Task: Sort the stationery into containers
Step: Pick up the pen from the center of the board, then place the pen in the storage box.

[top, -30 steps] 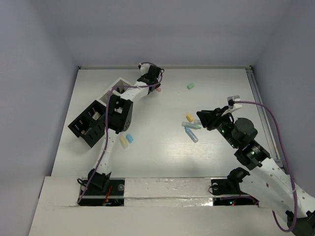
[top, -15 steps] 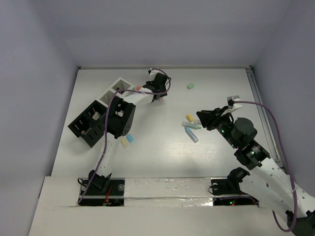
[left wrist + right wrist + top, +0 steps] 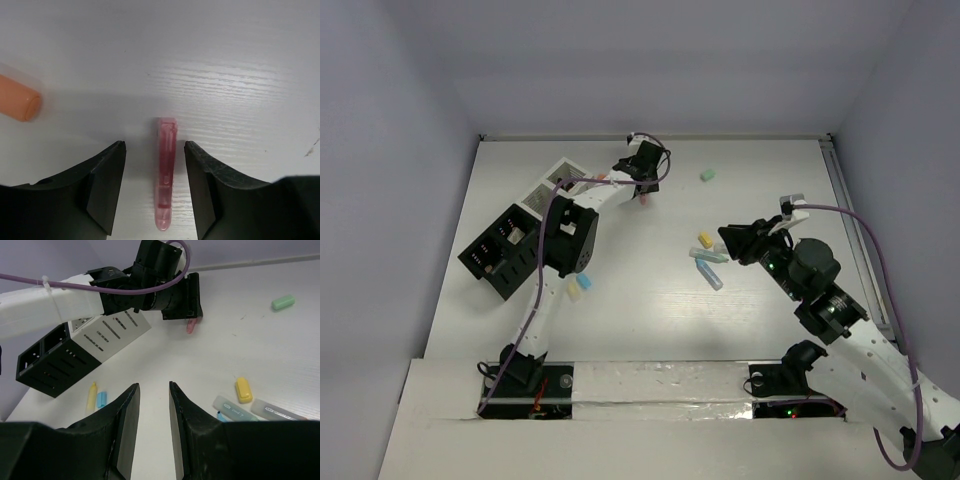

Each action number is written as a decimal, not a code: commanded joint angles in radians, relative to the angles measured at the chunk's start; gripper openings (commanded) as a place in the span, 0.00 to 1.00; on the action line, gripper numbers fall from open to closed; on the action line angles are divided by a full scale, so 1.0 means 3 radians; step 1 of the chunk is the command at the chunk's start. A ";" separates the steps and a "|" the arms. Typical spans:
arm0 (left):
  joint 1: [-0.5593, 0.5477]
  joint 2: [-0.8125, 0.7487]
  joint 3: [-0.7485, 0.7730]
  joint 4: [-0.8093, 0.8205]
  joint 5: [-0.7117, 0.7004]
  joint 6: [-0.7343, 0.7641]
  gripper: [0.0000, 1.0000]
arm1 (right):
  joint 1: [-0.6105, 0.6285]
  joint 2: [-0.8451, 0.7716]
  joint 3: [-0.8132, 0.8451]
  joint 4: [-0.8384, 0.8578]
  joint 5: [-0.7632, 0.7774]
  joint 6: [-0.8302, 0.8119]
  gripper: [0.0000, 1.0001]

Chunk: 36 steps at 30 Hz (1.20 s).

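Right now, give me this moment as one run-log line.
left gripper: open, straddling pink stick | right gripper: open, empty

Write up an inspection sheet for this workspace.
Surface: white table, one small dark scuff.
Job's things: white container and black container far left; orange piece and pink piece loose near the white one; green piece far centre; yellow piece and pale sticks centre right; yellow and blue pair by the left arm.
Clutter: nothing seen.
End effectors: left end effector open, low, fingers either side of the pink piece, not touching it; right end effector open, empty, raised.
Cables: purple cable along each arm, off the pieces.
Surroundings: pale walls on three sides.
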 commanded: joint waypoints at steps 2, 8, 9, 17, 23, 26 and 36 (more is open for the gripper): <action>0.0018 0.0067 0.0121 -0.0191 0.0059 0.0105 0.46 | -0.0007 0.0000 0.0120 0.0063 0.0007 -0.0022 0.36; 0.0018 0.0082 0.0141 -0.0145 0.0125 0.0105 0.16 | -0.0007 0.0016 0.0120 0.0073 -0.0029 -0.0011 0.36; 0.0018 0.0082 0.0136 -0.0145 0.0125 0.0105 0.09 | -0.0007 0.0021 0.0120 0.0079 -0.0034 -0.0011 0.36; -0.0191 -0.1060 -0.0492 0.0453 0.0125 0.0274 0.00 | -0.0007 0.0072 0.0125 0.0094 -0.0090 -0.0006 0.36; -0.0192 -0.2539 -0.1989 0.0944 -0.0278 0.0070 0.00 | -0.0007 -0.0025 0.0120 0.0079 -0.0100 -0.0001 0.36; -0.0054 -0.3418 -0.2772 0.0944 -0.0560 -0.0093 0.00 | -0.0007 -0.0066 0.0115 0.0079 -0.0131 0.0009 0.36; 0.0968 -0.5526 -0.4322 0.0448 -0.1010 -0.0473 0.00 | -0.0007 -0.0051 0.0105 0.0109 -0.0167 0.0030 0.36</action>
